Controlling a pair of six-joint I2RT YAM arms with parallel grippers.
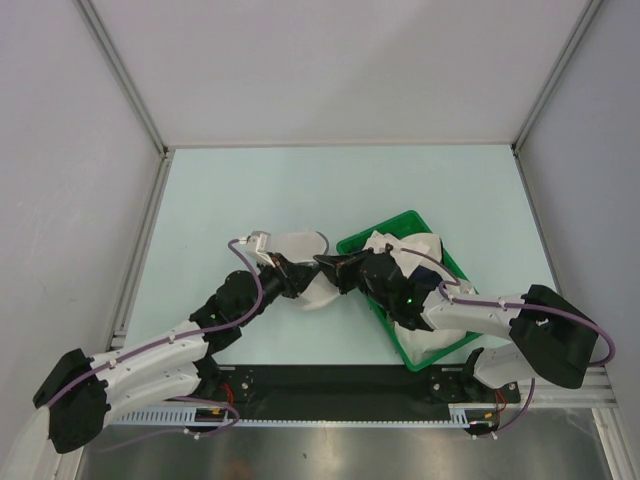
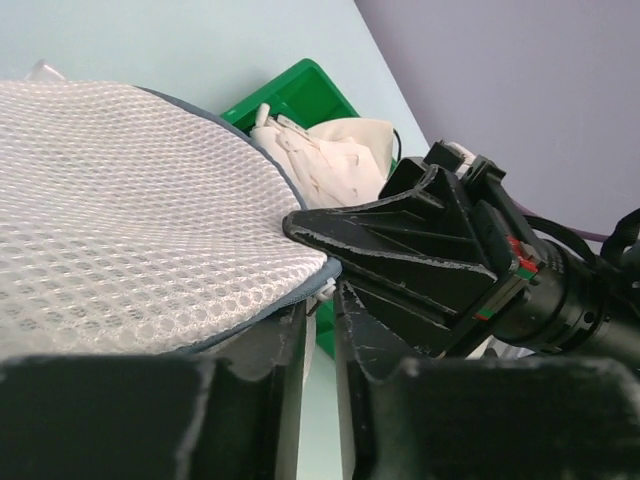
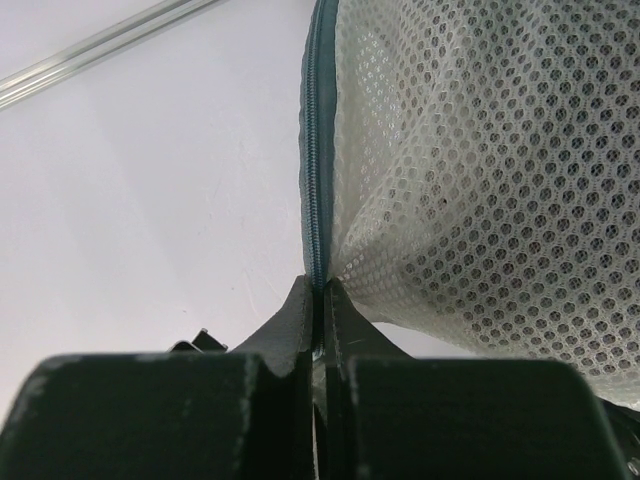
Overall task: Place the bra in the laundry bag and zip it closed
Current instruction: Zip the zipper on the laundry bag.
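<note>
The white mesh laundry bag (image 1: 303, 246) lies just left of the green basket, between my two grippers. In the right wrist view the right gripper (image 3: 320, 290) is shut on the bag's dark zipper rim (image 3: 317, 180), with the mesh (image 3: 480, 180) bulging to its right. From the left, my left gripper (image 2: 322, 300) sits at the bag's (image 2: 120, 200) edge. Its jaws are a narrow gap apart, and a small white zipper pull (image 2: 324, 291) sits at their tips. Both grippers (image 1: 298, 272) (image 1: 332, 265) nearly meet at the bag's right edge. The bra is hidden.
A green plastic basket (image 1: 455, 262) holding white garments (image 1: 410, 250) stands right of the bag, under the right arm. The left wrist view shows its corner (image 2: 300, 90), a cloth (image 2: 340, 150) and the right gripper body (image 2: 420, 250) close ahead. White walls enclose the table.
</note>
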